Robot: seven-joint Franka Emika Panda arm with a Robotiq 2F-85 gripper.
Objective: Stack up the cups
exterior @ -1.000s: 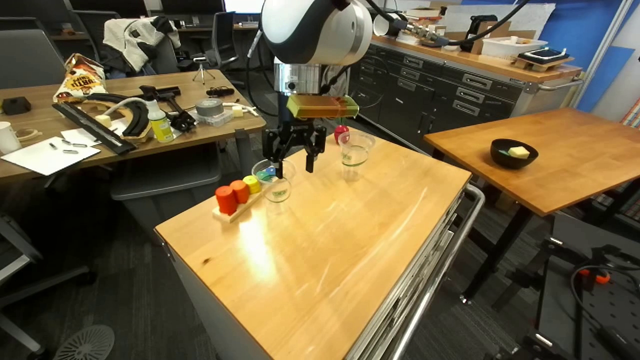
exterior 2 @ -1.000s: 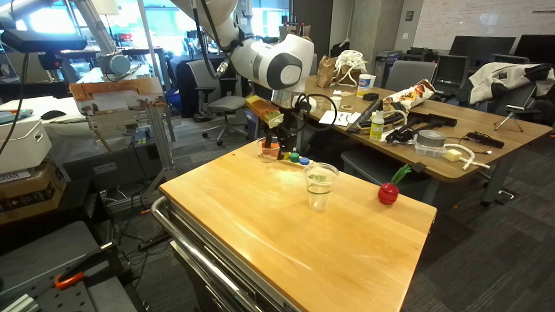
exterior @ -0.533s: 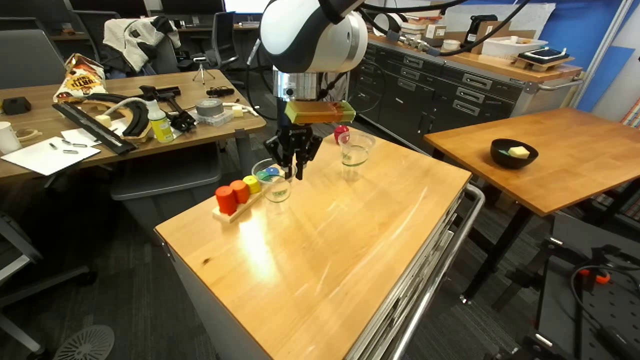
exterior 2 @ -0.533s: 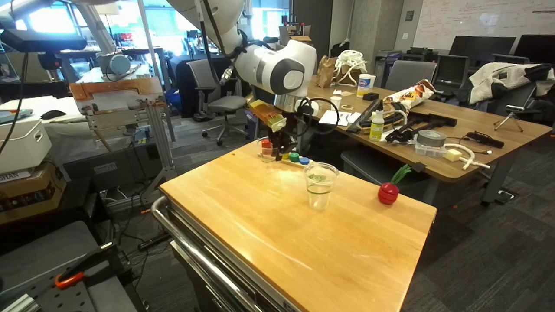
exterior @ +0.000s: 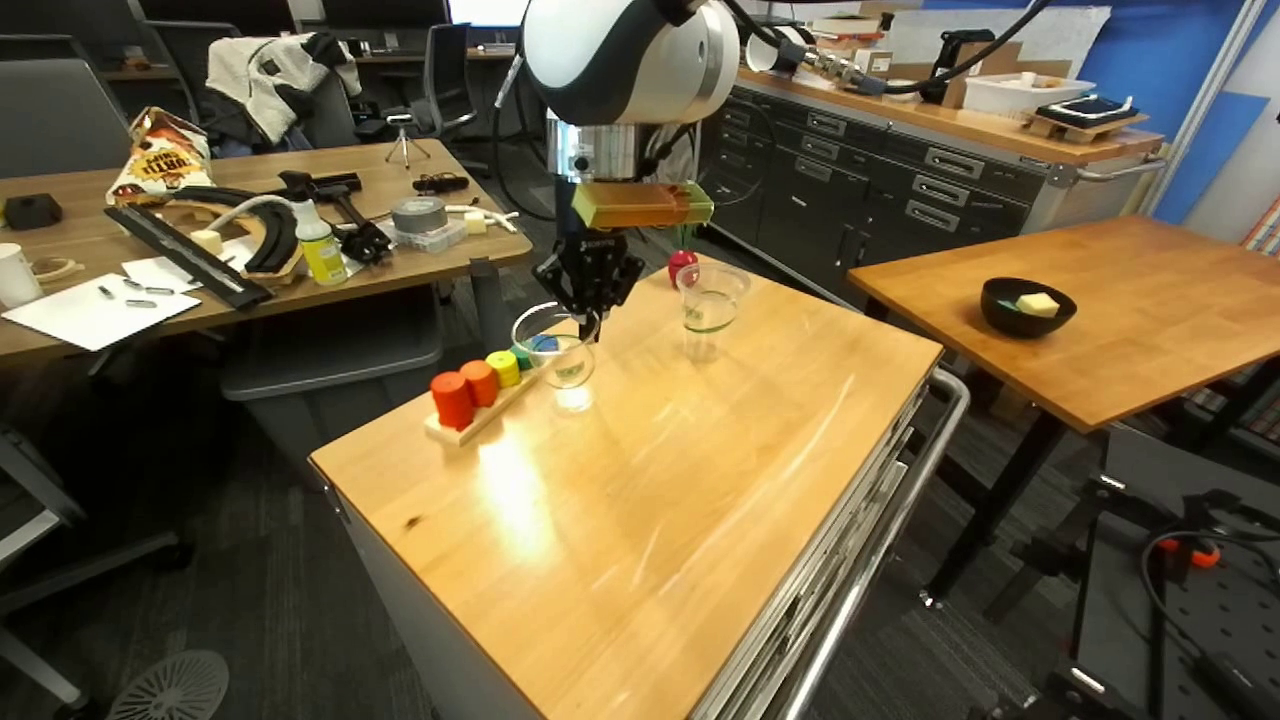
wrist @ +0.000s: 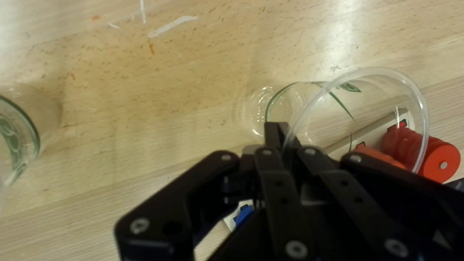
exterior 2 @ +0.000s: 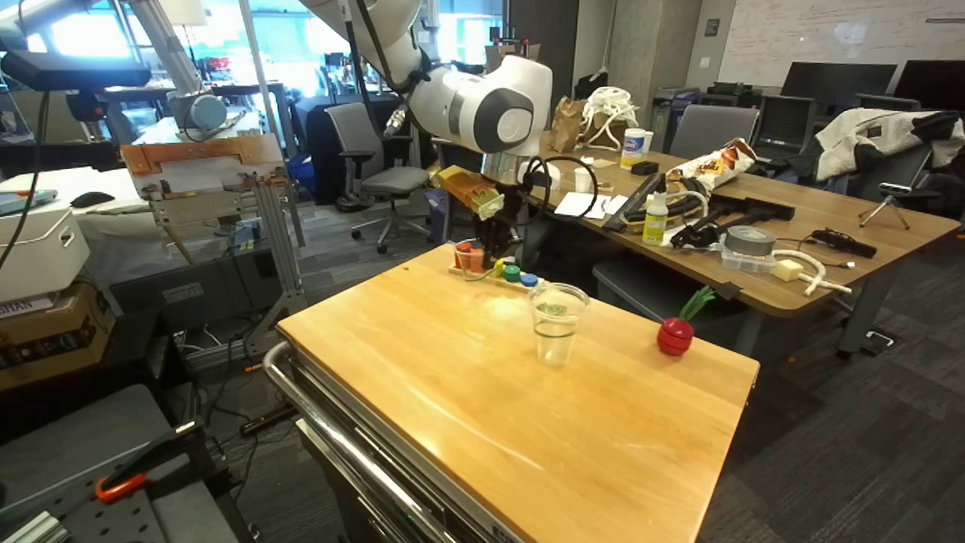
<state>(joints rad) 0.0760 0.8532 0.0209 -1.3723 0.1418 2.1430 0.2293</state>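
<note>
Cup (exterior 2: 556,339) and radish (exterior 2: 675,337) on tabletop (exterior 2: 528,430)

Wrist view: cup (wrist: 20,139) cut by left edge; blue block (wrist: 243,214) mostly hidden, seemingly behind pincer (wrist: 284,139).

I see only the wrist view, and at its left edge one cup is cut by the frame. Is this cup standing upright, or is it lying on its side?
Observer: It is upright. In both exterior views this cup stands with its rim upward on the wooden tabletop.
Operator: Thank you. My gripper hides the neighbour of the blue block. Which colour does it have?
Observer: Green. An exterior view shows a green block directly beside the blue one.
Operator: Is there also some other object on the tabletop, outside of my view?
Observer: Yes, a red radish-like object, standing apart from the cup that you asked about.
</note>
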